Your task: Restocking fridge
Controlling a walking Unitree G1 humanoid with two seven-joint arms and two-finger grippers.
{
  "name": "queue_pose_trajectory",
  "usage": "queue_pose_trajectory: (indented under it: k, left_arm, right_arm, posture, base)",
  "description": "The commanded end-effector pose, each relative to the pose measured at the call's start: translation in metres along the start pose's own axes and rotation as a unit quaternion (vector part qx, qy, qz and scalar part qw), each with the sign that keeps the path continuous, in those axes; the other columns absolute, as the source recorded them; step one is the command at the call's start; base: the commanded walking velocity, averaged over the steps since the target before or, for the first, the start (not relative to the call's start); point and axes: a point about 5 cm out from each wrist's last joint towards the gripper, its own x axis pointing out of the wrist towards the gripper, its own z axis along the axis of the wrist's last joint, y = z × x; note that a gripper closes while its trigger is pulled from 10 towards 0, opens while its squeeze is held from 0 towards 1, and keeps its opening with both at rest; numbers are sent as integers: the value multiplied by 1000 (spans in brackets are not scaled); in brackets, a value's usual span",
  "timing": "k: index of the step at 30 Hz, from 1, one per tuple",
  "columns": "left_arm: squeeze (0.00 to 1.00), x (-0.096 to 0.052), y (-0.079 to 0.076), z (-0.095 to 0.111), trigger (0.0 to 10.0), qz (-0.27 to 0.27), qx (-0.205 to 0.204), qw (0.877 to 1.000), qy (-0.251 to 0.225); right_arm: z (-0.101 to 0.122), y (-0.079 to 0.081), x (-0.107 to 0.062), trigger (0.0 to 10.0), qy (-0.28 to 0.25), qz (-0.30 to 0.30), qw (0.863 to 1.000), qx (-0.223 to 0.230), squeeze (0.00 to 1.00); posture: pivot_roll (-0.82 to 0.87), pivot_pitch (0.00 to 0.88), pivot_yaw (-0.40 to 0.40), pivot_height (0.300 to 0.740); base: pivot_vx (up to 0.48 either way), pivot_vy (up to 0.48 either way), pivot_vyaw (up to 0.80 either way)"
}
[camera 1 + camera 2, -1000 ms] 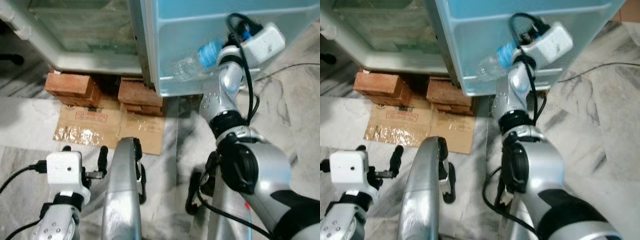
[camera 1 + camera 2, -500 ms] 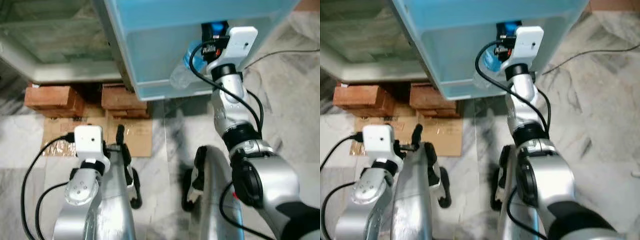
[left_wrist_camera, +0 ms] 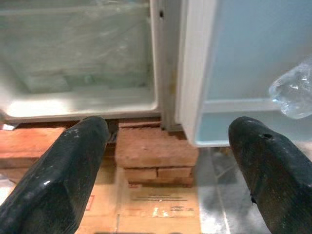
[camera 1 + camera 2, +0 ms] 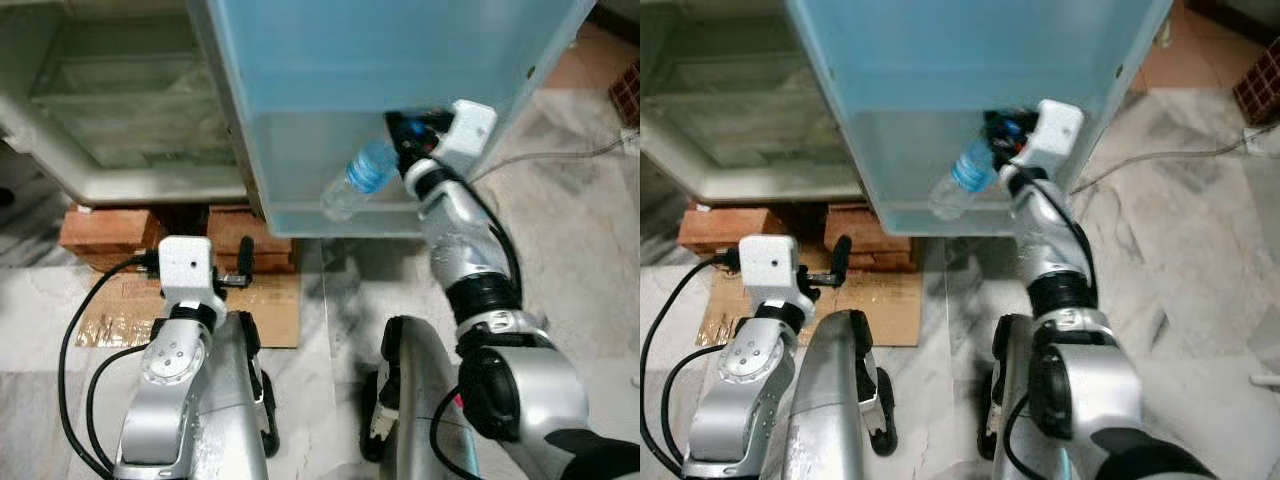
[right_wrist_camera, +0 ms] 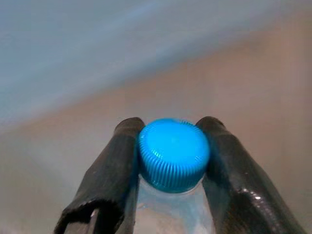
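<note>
Fridge [image 4: 130, 110] stands open on the left of the head views, its pale interior with clear shelves showing, and its light blue door [image 4: 400, 90] swings out towards the robot in the middle. Under the fridge's front edge are red bricks [image 4: 105, 235] that prop it up, with a flattened piece of cardboard [image 4: 190, 310] on the marble floor [image 4: 570, 250] just in front of them.

Low on the left, the left gripper [image 3: 165, 170] is held out in front of the bricks, its two black fingers [image 3: 58, 175] spread wide apart with nothing between them; its wrist view looks at the fridge's bottom edge, the bricks and the lower corner of the door.

On the right, the right arm reaches up to the door's inner side. The right gripper [image 5: 173, 161] is closed on a clear plastic water bottle [image 4: 355, 185], its fingers [image 5: 105, 175] pinching the neck just below the ribbed blue cap [image 5: 174, 153]. The bottle lies tilted against the door's lower part, near the door's bottom edge, its base pointing down and towards the left. A thin cable [image 4: 560, 155] trails across the floor at the far right.
</note>
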Motion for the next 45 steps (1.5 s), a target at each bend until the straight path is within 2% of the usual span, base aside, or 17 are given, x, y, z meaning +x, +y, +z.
queue_pose_trajectory:
  k: [1, 4, 5, 9, 10, 11, 14, 17, 23, 24, 26, 29, 31, 35, 39, 41, 45]
  left_arm:
    - [0, -3, -1, -6, 10000, -3, -3, 1000, 12]
    - [0, -2, -1, -8, 10000, -3, -3, 1000, 13]
    - [0, 0, -2, -9, 10000, -3, -4, 1000, 13]
    - [0, 1, -3, -9, 10000, -2, -6, 1000, 11]
    - [0, 2, -3, -8, 10000, 0, -7, 1000, 7]
    - [0, 2, -3, -8, 10000, 0, -7, 1000, 7]
    - [0, 4, 0, -9, 10000, 5, -3, 1000, 2]
    - [0, 4, 2, -11, 10000, 8, 0, 1000, 3]
    - [0, 7, 3, -14, 10000, 14, -1, 1000, 1]
    - [0, 8, 3, -15, 10000, 16, -1, 1000, 0]
    - [0, 8, 3, -16, 10000, 18, -2, 1000, -2]
    - [0, 9, 3, -17, 10000, 19, 0, 1000, -5]
    - [0, 10, 2, -18, 10000, 18, 3, 1000, -8]
    - [0, 14, 0, -19, 10000, 14, 3, 1000, -10]
    - [0, 12, 0, -21, 10000, 10, 1, 1000, -11]
    - [0, 10, 1, -24, 10000, 11, 1, 1000, -11]
    - [0, 10, 1, -25, 10000, 11, 2, 1000, -13]
  right_arm:
    - [-57, 5, -22, 10000, 147, 54, 988, -8, 0]
    - [-66, 7, -32, 10000, 175, 85, 980, -29, 0]
    - [-68, 6, -39, 10000, 176, 98, 978, -50, 0]
    - [-66, 5, -42, 10000, 171, 104, 978, -65, 0]
    - [-52, 4, -43, 10000, 126, 121, 980, -97, 0]
    - [-52, 4, -43, 10000, 126, 121, 980, -97, 0]
    - [-25, 10, -52, 10000, 28, 150, 977, -148, 0]
    - [-20, 9, -61, 10000, 20, 135, 980, -142, 0]
    - [-17, -2, -81, 10000, 0, 101, 977, -187, 0]
    - [-13, -4, -86, 10000, -21, 85, 972, -216, 0]
    - [-8, -2, -90, 10000, -45, 81, 968, -233, 0]
    - [0, 7, -95, 10000, -80, 82, 953, -279, 0]
    - [2, 23, -96, 10000, -98, 119, 936, -315, 0]
    - [-2, 32, -94, 10000, -100, 141, 931, -321, 0]
    - [-8, 30, -97, 10000, -94, 127, 935, -316, 0]
    - [-13, 30, -97, 10000, -92, 106, 942, -305, 0]
    - [-18, 39, -97, 10000, -102, 116, 938, -311, 0]
  posture:
    - [115, 233, 16, 568]
    - [106, 232, 12, 568]
    - [103, 230, 9, 568]
    - [102, 229, 8, 568]
    - [96, 221, 11, 568]
    - [96, 221, 11, 568]
    - [76, 200, 16, 568]
    - [65, 185, 14, 568]
    - [42, 151, 6, 568]
    - [37, 139, 6, 568]
    - [36, 137, 7, 568]
    - [26, 127, 11, 568]
    - [26, 127, 11, 568]
    - [17, 116, 10, 568]
    - [16, 109, 6, 568]
    - [15, 108, 5, 568]
    - [19, 114, 5, 568]
  base:
    - [0, 0, 0]
    - [0, 0, 0]
    - [0, 0, 0]
    - [0, 0, 0]
    - [0, 0, 0]
    - [0, 0, 0]
    - [0, 0, 0]
    - [0, 0, 0]
    - [0, 0, 0]
    - [0, 0, 0]
    - [0, 0, 0]
    - [0, 0, 0]
    - [0, 0, 0]
    - [0, 0, 0]
    - [0, 0, 0]
    - [0, 0, 0]
    - [0, 0, 0]
